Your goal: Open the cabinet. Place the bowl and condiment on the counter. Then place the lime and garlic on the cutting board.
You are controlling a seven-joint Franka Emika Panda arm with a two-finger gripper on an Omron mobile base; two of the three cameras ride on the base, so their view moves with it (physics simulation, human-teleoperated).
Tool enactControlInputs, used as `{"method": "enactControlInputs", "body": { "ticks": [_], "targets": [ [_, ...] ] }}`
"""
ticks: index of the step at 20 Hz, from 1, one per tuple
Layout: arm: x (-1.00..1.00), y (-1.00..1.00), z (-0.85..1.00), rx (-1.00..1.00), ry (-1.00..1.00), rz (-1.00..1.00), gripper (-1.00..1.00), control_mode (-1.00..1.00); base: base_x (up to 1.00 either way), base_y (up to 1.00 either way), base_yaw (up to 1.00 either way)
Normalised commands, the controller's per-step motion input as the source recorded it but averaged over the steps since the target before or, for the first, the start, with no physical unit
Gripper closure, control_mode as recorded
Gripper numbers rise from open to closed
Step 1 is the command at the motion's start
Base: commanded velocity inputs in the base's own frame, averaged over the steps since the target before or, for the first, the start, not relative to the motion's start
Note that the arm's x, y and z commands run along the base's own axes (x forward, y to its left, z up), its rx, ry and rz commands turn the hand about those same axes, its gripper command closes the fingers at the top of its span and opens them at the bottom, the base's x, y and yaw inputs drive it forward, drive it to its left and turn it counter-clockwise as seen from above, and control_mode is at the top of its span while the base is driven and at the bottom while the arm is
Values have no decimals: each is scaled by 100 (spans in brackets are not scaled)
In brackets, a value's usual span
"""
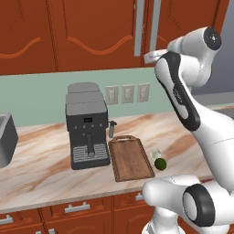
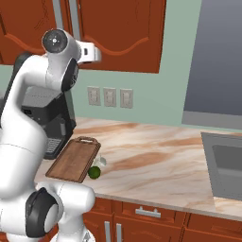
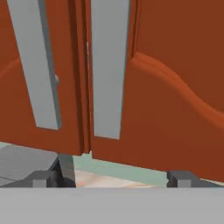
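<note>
The cabinet [image 1: 91,32] hangs shut above the counter [image 1: 41,169], its two silver bar handles [image 1: 139,27] side by side. In the hand view my gripper [image 3: 111,179] stands open and empty just in front of the right handle [image 3: 109,65], level with the doors' lower edge. On the counter lies the cutting board [image 1: 131,157], bare. The lime [image 1: 160,163] and the garlic [image 1: 156,154] rest just off its right edge; from the other side the lime [image 2: 94,172] and garlic [image 2: 100,162] sit beside the board [image 2: 73,159]. The bowl and condiment are hidden.
A black coffee machine [image 1: 87,123] stands left of the board against the wall. A sink [image 2: 227,170] is sunk into the counter at the far right. Wall outlets [image 2: 109,97] sit above the counter, and drawers [image 1: 77,208] run below it.
</note>
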Motion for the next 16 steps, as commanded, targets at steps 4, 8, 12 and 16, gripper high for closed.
{"method": "enactControlInputs", "body": {
  "ticks": [4,8,12,16],
  "targets": [
    [18,-6,22,6,-18,1,-100,-100,0,0,0],
    [24,-1,26,5,-12,1,-100,-100,0,0,0],
    [22,0,27,3,-10,1,-100,-100,0,0,0],
    [24,0,20,2,-8,1,-100,-100,0,0,0]
  ]
}}
